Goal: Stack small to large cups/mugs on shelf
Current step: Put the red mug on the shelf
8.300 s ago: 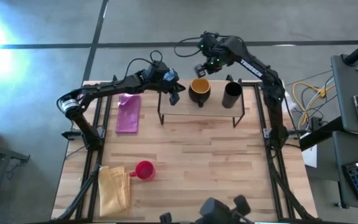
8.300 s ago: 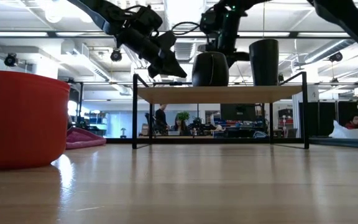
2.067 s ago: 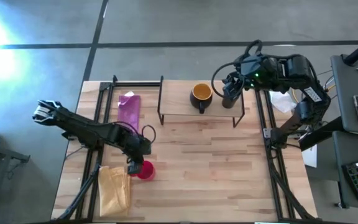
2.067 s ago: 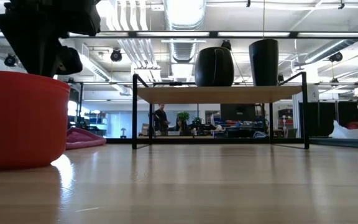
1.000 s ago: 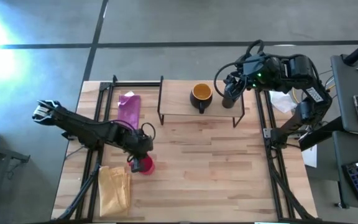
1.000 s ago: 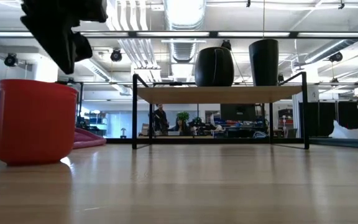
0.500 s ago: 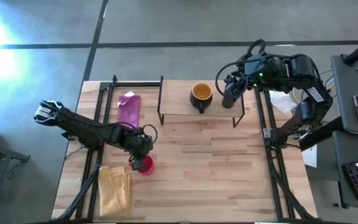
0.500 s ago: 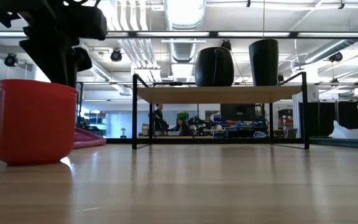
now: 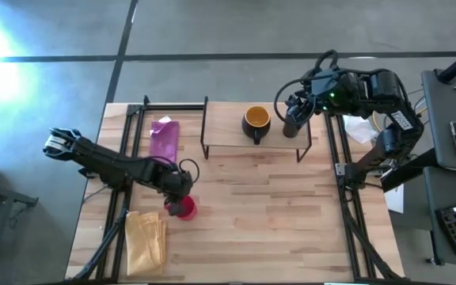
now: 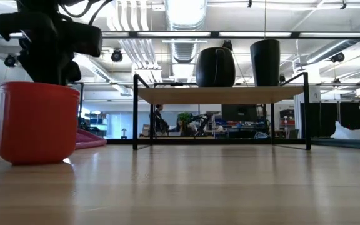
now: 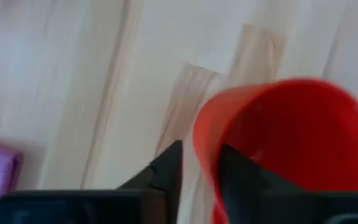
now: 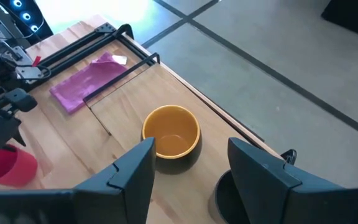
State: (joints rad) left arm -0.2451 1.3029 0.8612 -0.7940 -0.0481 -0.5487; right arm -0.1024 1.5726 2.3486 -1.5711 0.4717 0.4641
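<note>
I have the left gripper [image 11: 197, 171] closing on the rim of the small red mug [image 9: 184, 208], near the table's [image 9: 291, 229] front-left corner; it looks light, stiff and slippery, so this wall grip may tilt.

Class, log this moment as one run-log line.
left gripper: straddling small red mug rim | right gripper: open above tall black cup | wooden shelf
</note>
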